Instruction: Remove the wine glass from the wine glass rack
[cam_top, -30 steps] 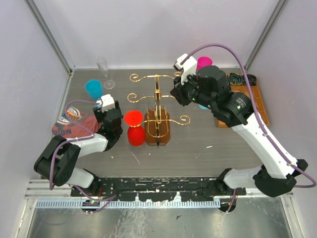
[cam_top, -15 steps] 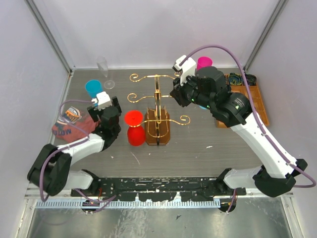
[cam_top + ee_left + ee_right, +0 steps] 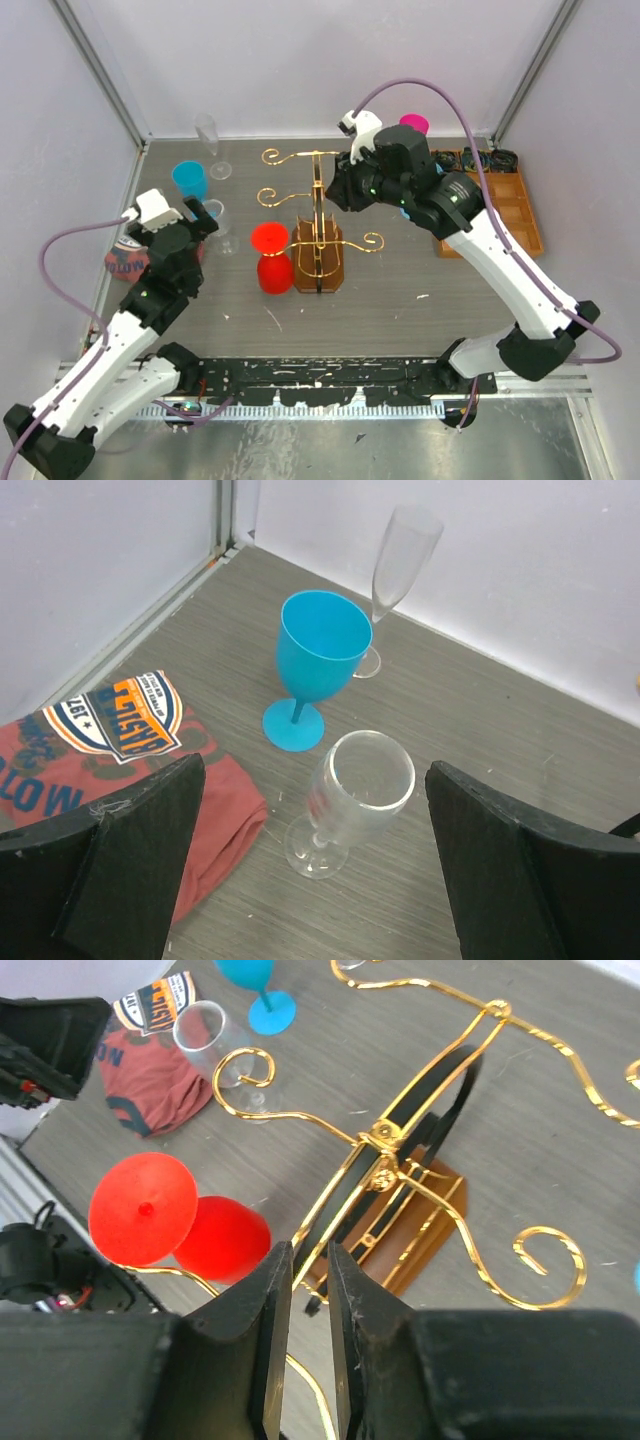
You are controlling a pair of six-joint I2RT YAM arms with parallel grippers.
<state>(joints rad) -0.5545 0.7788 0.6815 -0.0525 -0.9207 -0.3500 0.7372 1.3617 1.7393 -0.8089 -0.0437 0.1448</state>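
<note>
- Clear wine glass (image 3: 352, 792) — upright on the table (image 3: 480, 730), apart from the rack (image 3: 318, 228); left claw (image 3: 315, 780) spread wide above it (removal apparently done);
- Red glass (image 3: 270, 256) hangs inverted on the rack; right claw (image 3: 308, 1260) nearly pressed together beside the rack — nothing in its grip.

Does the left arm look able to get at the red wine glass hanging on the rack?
Probably yes. The left gripper is open and empty, and the red wine glass hangs on the side of the rack facing it; only the clear glass standing just ahead needs skirting.
</note>
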